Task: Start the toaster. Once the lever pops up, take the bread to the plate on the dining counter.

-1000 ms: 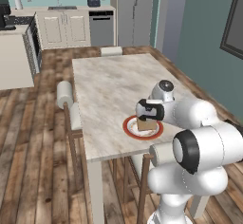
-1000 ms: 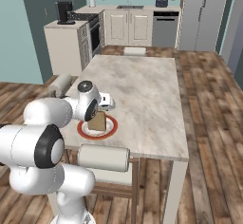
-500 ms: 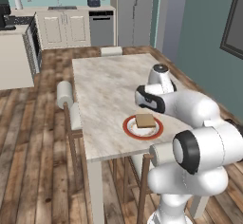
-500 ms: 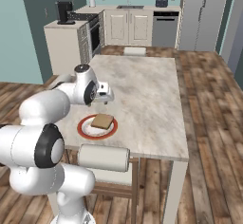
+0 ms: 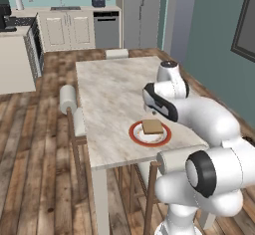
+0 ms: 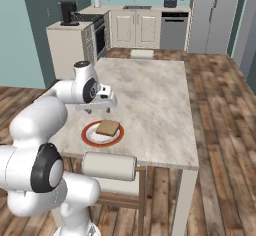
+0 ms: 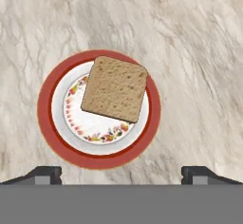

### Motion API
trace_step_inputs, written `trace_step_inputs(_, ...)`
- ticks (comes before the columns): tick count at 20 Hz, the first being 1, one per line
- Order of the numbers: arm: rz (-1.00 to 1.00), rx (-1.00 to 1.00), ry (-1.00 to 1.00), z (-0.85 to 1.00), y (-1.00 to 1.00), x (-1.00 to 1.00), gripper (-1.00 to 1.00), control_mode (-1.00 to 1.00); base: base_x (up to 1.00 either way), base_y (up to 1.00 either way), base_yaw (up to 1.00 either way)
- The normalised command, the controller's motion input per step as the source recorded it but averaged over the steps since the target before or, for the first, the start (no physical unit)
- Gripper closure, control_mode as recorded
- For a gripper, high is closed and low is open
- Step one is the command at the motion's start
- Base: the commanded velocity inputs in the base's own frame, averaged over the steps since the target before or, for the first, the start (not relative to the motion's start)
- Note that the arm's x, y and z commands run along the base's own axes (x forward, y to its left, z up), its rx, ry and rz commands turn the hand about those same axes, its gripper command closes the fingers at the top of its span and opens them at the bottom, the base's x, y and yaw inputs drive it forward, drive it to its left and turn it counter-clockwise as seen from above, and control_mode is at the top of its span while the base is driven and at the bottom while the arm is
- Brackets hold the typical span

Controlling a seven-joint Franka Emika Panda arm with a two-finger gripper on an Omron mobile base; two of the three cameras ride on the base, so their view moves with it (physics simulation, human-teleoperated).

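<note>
While hand (image 7: pixel 121 173) hangs spread, square porous bread (image 7: pixel 115 88) lies flat on round red-rimmed plate (image 7: pixel 50 123).

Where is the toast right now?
The bread lies flat on the red-rimmed plate, near the dining counter's front edge, below the open fingers.

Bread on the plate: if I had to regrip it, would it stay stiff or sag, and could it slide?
The bread looks flat with crisp square edges, so probably stiff and light. It lies loose on the glossy plate, overlapping the red rim, so a sideways nudge would likely slide it. The thin slice may crumble under hard squeezing.
</note>
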Motion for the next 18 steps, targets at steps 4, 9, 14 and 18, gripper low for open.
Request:
trace_step_inputs(4, -0.09, 0.00, 0.06, 0.21, -0.01, -0.71, -1.00, -1.00, 0.00, 0.00, 0.00)
trace_step_inputs(9, -0.14, 0.00, 0.01, 0.15, -0.20, -0.90, -1.00, -1.00, 0.00, 0.00, 0.00)
trace_step_inputs(14, -0.16, 0.00, 0.00, 0.24, -0.33, -0.73, -1.00, -1.00, 0.00, 0.00, 0.00)
trace_step_inputs(18, -0.13, 0.00, 0.00, 0.23, -0.29, -0.58, -1.00, -1.00, 0.00, 0.00, 0.00)
